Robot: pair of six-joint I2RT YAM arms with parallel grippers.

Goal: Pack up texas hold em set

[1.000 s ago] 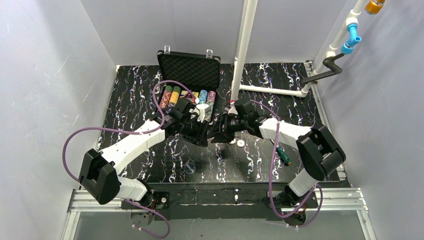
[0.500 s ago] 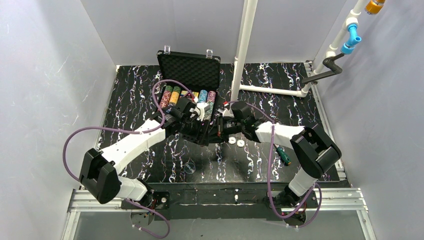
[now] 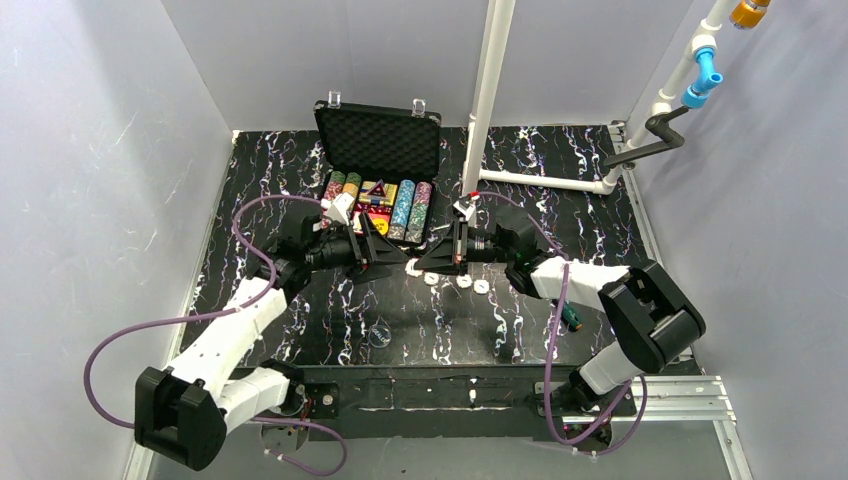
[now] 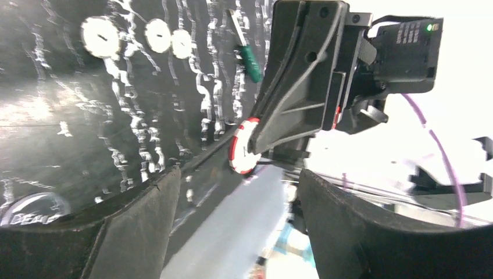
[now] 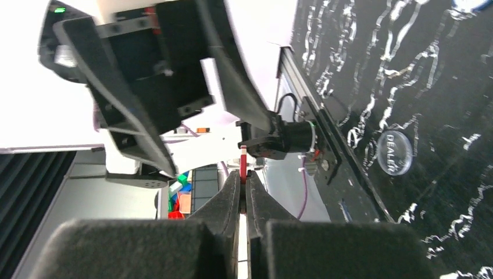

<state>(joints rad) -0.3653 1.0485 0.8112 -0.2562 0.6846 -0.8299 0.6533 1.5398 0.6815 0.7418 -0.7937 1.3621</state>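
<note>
The black case (image 3: 378, 140) stands open at the back, with rows of poker chips (image 3: 410, 205) and a red triangle (image 3: 377, 192) inside. My right gripper (image 3: 428, 262) is shut on a red-rimmed white disc (image 4: 244, 154), seen edge-on between its jaws in the right wrist view (image 5: 243, 160). My left gripper (image 3: 392, 264) is open and empty, facing the right one a short way off, in front of the case. In the left wrist view its jaws (image 4: 238, 174) stand wide apart. Three white discs (image 3: 465, 282) lie on the table just below the right gripper.
A clear dealer disc (image 3: 378, 335) lies near the front edge and also shows in the right wrist view (image 5: 394, 152). A green-handled screwdriver (image 3: 570, 315) lies at the right. A white pipe post (image 3: 487, 90) stands right of the case.
My left arm has drawn back from over the case, towards the left and the front, uncovering the chips. My right gripper has turned and now faces the left gripper.
</note>
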